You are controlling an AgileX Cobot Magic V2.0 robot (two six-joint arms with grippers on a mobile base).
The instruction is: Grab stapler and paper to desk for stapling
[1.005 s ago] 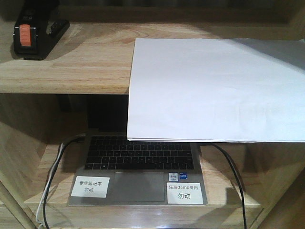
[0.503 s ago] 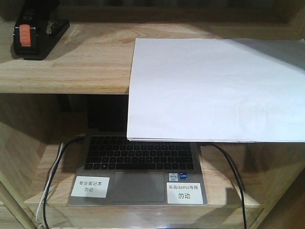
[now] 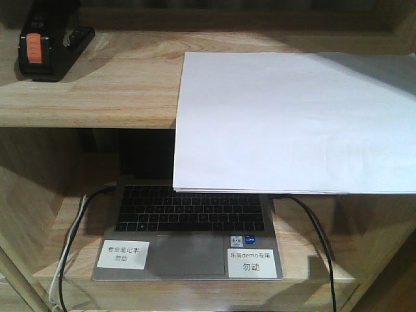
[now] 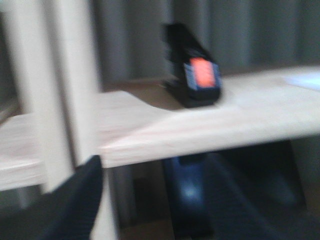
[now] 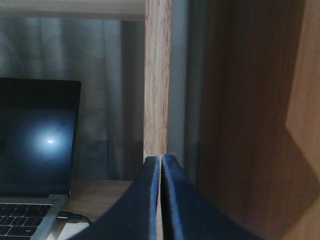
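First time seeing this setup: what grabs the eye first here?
A big white paper stack dominates, lying on the upper shelf and overhanging its front edge above an open laptop on the level below. At the shelf's far left sits a black stapler with an orange tab.

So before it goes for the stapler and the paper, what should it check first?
1. Stapler free to grab: ok, standing alone on the shelf board.
2. Left gripper open: ok, fingers apart, though the view is blurred.
3. Left gripper lined up with stapler: not ok, in its view the stapler sits higher, right of centre.
4. Paper grabbable: ok, its front edge overhangs the board, above the laptop.
5. Right gripper ready for paper: not ok, shut, empty, facing a shelf post.
6. Desk ready: cannot tell, no view shows it.
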